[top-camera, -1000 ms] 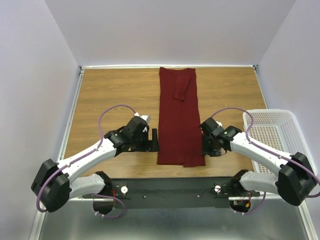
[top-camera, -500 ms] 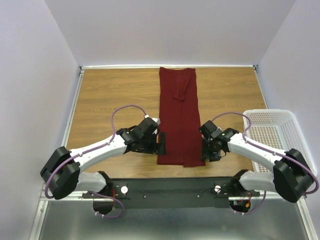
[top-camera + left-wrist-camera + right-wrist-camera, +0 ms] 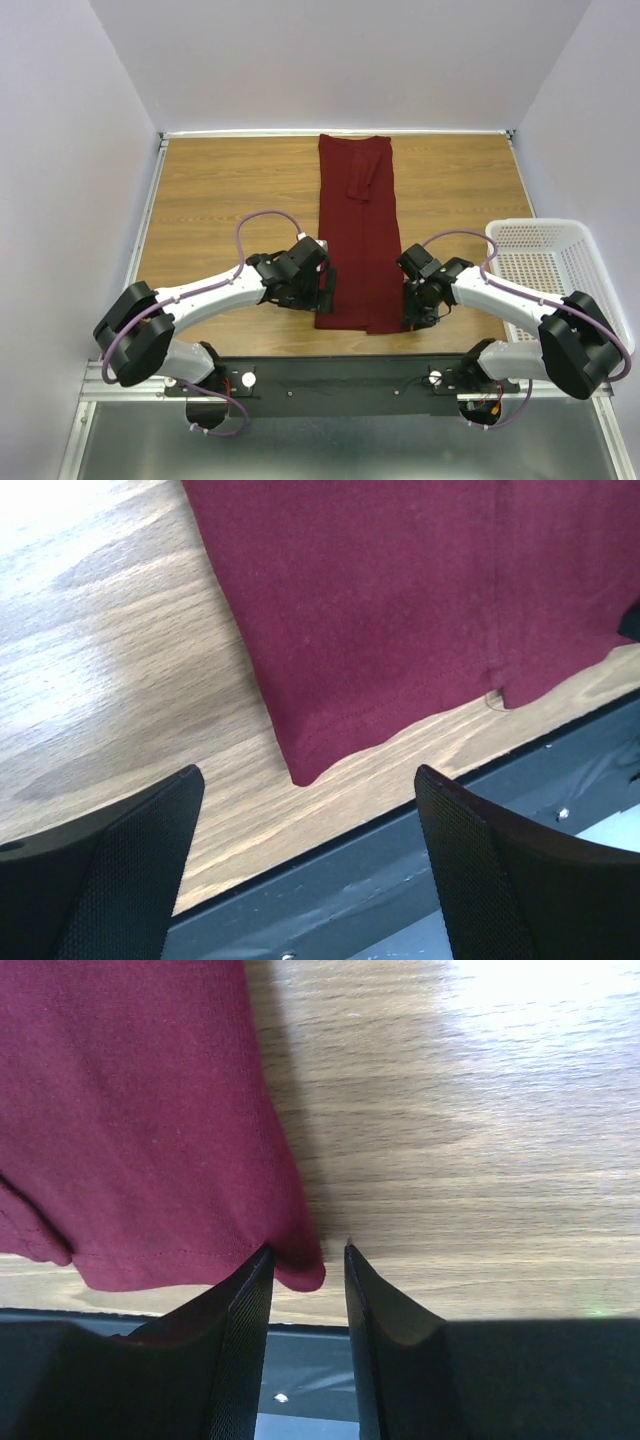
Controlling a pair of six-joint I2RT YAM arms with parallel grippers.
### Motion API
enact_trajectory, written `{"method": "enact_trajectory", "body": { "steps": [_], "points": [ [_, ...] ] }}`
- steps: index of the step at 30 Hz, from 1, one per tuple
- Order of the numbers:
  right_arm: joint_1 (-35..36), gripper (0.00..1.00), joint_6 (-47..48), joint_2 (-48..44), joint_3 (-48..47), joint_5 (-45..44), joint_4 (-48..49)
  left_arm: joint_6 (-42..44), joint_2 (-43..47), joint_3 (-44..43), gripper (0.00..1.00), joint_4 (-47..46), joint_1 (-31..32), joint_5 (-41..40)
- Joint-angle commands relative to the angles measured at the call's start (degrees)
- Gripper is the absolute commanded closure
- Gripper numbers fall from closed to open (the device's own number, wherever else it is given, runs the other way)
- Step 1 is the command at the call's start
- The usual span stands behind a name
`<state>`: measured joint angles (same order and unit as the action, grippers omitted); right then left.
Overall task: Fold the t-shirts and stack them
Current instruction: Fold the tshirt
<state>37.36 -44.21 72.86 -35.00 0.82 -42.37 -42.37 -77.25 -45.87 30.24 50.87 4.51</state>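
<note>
A dark red t-shirt lies flat on the wooden table, folded lengthwise into a long strip running from the far edge to the near edge. My left gripper is open beside its near left corner. In the left wrist view that corner sits between my wide-apart fingers. My right gripper is at the near right corner. In the right wrist view its jaws stand narrowly apart with the shirt's corner between them, touching the left finger.
A white mesh basket stands at the table's right edge, beside the right arm. The table's dark near rail runs just past the shirt's hem. Bare wood lies left of the shirt.
My left gripper has moved right, up to the shirt's near left corner. My right gripper has shifted slightly nearer, onto the near right corner. The shirt has not moved.
</note>
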Motion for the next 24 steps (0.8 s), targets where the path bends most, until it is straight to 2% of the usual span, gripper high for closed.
{"method": "enact_trajectory", "body": {
  "steps": [1,4,6,10,11,14,16,17,20,21,24],
  "points": [
    [-0.27,0.59,-1.23,1.23,2.31,1.9,2.29,-0.61,-2.11,-1.86,0.11,2.98,1.33,-2.66],
    [-0.27,0.59,-1.5,1.49,3.54,2.08,3.52,-1.14,-2.99,-2.82,0.11,3.69,2.04,-3.81],
    [-0.28,0.63,-1.41,2.02,3.89,2.26,3.96,-1.22,-3.6,-3.52,0.11,4.04,2.65,-4.07],
    [-0.27,0.78,-1.15,2.11,3.98,2.34,4.31,-1.22,-6.94,-5.28,0.12,5.53,4.14,-4.07],
    [-0.27,0.85,-1.15,1.76,3.98,2.34,4.4,-1.22,-7.47,-5.46,0.12,5.71,4.58,-4.07],
    [-0.27,0.94,-1.06,1.32,4.07,2.43,4.49,-1.49,-9.31,-5.99,0.19,6.06,5.11,-4.07],
    [-0.27,0.96,-0.88,1.23,4.07,2.61,4.58,-1.57,-10.37,-6.77,0.21,6.67,5.73,-3.99],
    [-0.19,0.96,-0.88,1.14,4.07,2.61,4.58,-1.84,-10.63,-7.04,0.26,7.28,5.82,-5.9],
    [-0.27,0.96,-0.71,0.79,4.15,2.78,4.84,-1.93,-11.16,-7.39,0.32,7.99,6.08,-6.53],
    [-0.27,0.96,-0.71,0.71,4.15,2.78,4.84,-1.93,-11.25,-7.48,0.38,8.34,6.08,-7.06],
    [-0.27,0.96,-0.62,0.71,4.24,2.96,5.02,-1.93,-12.3,-7.75,0.41,8.17,5.99,-7.77]
  ]
}}
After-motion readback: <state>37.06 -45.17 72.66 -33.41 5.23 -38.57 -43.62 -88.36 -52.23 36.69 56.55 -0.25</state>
